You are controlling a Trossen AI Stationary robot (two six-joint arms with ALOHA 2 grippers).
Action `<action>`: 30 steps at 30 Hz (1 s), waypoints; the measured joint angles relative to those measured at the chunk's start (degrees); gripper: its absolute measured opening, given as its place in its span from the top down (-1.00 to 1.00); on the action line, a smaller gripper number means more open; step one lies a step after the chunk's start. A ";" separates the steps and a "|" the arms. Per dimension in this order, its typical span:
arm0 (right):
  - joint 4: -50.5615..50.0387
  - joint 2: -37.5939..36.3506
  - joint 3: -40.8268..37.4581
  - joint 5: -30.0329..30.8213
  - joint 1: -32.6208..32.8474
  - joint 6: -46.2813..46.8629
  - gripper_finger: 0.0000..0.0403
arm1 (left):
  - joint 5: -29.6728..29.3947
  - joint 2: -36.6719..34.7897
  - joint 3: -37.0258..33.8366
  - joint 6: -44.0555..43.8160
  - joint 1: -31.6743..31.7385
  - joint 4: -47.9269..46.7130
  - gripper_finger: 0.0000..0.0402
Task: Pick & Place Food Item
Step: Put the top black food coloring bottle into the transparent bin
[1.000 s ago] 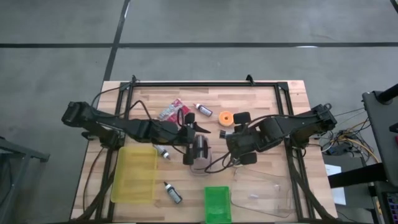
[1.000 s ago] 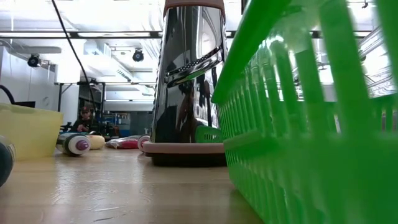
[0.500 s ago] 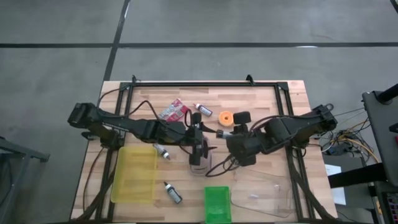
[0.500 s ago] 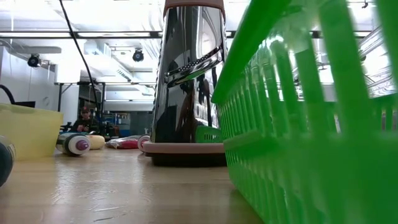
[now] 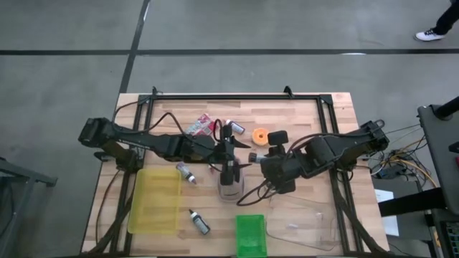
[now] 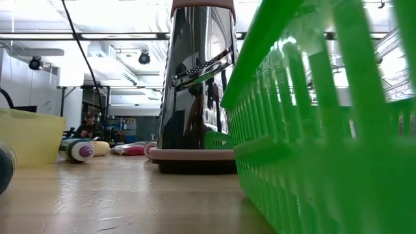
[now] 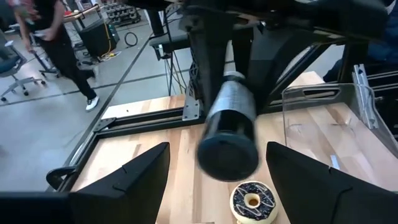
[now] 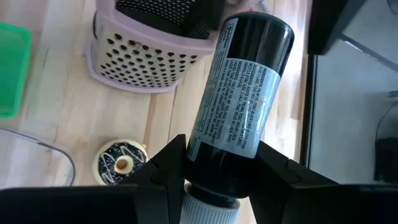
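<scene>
Gripping a black bottle (image 8: 239,93) near its cap, the right gripper (image 8: 214,168) jaws clamp it; rigid, glossy, probably slippery. Left gripper (image 7: 214,180) gapes empty over the grater (image 5: 230,175).

The table (image 5: 301,115) is pale, matt wood planks; the box grater (image 6: 195,84) is polished mirror-bright metal with a pink plastic base; the bottle (image 8: 245,93) is glossy black with a printed label; the basket (image 6: 325,130) is shiny green plastic; the bin (image 5: 154,201) is translucent yellow plastic.

Green basket (image 6: 325,123) cropped by low view's edge, both grippers outside that view.
</scene>
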 joint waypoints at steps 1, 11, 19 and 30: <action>0.01 0.00 0.00 0.05 0.02 0.02 0.40 | 0.44 0.00 -0.02 0.00 0.00 0.01 -0.35; 2.89 0.00 0.04 0.06 0.00 -2.19 0.40 | 1.68 0.39 -0.11 0.00 0.00 0.08 -0.35; 4.23 -0.01 0.04 0.12 0.00 -3.06 0.40 | 1.98 0.39 -0.11 0.02 0.00 1.75 -0.35; 4.55 -0.02 0.01 0.12 0.00 -3.07 0.40 | 4.23 0.39 -0.11 0.02 0.00 3.32 -0.18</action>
